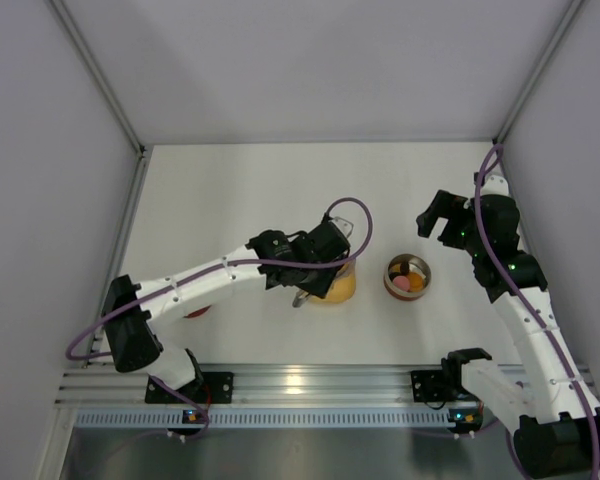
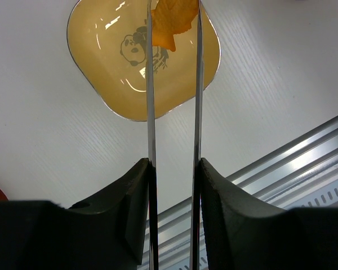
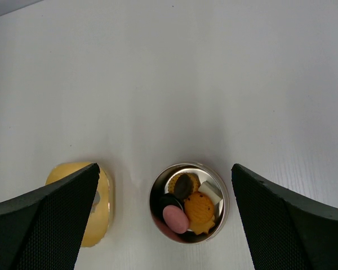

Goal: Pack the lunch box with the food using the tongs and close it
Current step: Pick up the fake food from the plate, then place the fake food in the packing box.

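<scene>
The left gripper (image 2: 174, 169) has its fingers (image 2: 129, 197) narrowed onto the tongs (image 2: 151, 112) – two thin, straight silver arms that run up from between the dark pads. At their tips the tongs pinch an orange piece of food (image 2: 172, 19) with a jagged lower edge, hanging above the yellow dish (image 2: 101, 67), which has a panda drawn on its glossy floor.

The lunch box (image 3: 188, 165), a small round steel bowl with a red outer band, stands open on the white worktop (image 1: 240, 190) just right of the dish. It holds a pink piece (image 3: 176, 219), a round orange piece (image 3: 198, 209), a dark brown one (image 3: 184, 184) and a pale block (image 3: 211, 191). The right gripper (image 3: 165, 169) hangs over it with fingers wide apart, holding nothing.

The red lid (image 1: 197, 311) lies well to the left – mostly hidden under the left arm.
</scene>
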